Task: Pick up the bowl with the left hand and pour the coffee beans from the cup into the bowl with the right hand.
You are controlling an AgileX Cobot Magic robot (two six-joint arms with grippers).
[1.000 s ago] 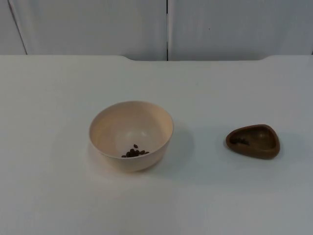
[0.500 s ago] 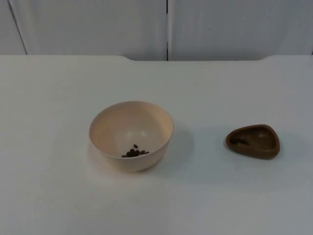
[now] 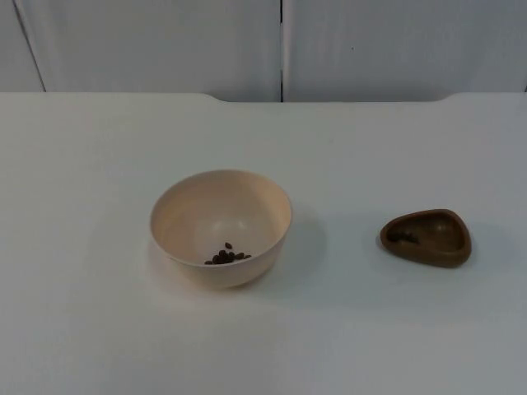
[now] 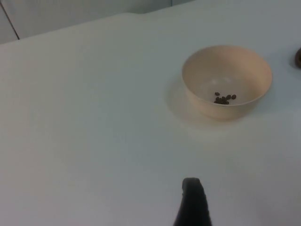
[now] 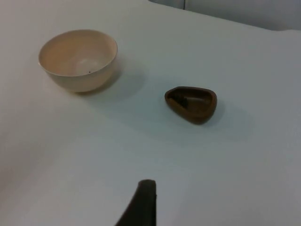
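Note:
A cream bowl [image 3: 189,216] stands upright on the white table, left of centre, with a small heap of coffee beans [image 3: 226,256] at its bottom. To its right lies a small brown cup [image 3: 446,236], low and rounded-triangular, holding a few dark beans [image 3: 402,237]. The left wrist view has the bowl [image 4: 207,70] and its beans [image 4: 224,99] some way off from my left gripper [image 4: 193,203], which waits above bare table. My right gripper [image 5: 143,202] also waits back from the cup [image 5: 200,107] and the bowl [image 5: 77,59]. Nothing is held.
The white table top [image 3: 99,329] runs back to a grey partition wall [image 3: 165,41]. Bowl and cup stand well apart, with open table between them and all round.

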